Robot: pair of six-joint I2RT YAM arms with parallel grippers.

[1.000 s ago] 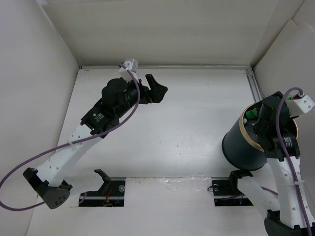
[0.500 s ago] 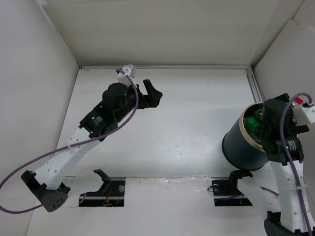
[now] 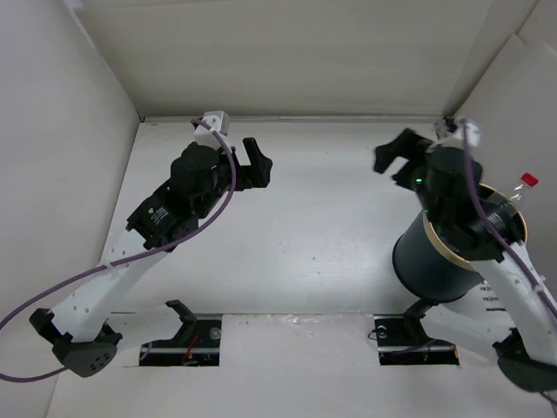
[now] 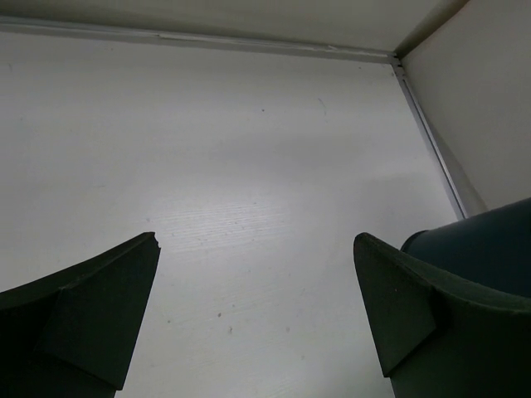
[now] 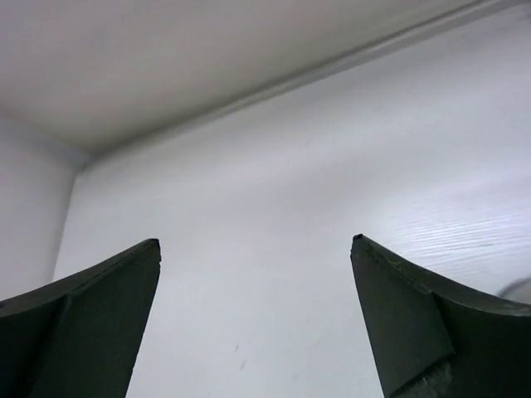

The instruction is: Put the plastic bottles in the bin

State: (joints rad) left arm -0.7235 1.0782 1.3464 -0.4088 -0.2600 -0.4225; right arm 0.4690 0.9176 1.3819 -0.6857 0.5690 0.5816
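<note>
The bin (image 3: 432, 264), a dark round bucket with a tan rim, stands at the right of the table; its side also shows in the left wrist view (image 4: 489, 240). One plastic bottle (image 3: 525, 185), clear with a red cap, pokes up at the bin's far right rim. The right arm hides most of the bin's inside. My right gripper (image 3: 394, 160) (image 5: 255, 240) hangs open and empty over the table, back and left of the bin. Far to the left, my left gripper (image 3: 259, 164) (image 4: 255, 238) is open over bare table with nothing between its fingers.
White walls close in the table at the back and on both sides. A metal rail (image 3: 452, 157) runs along the right wall behind the bin. Two dark brackets (image 3: 187, 320) (image 3: 416, 318) sit at the near edge.
The right gripper opened over the bin and let go the clear bottle, which now pokes up at the rim. The right arm then swung up and left. The left gripper drifted slightly left.
</note>
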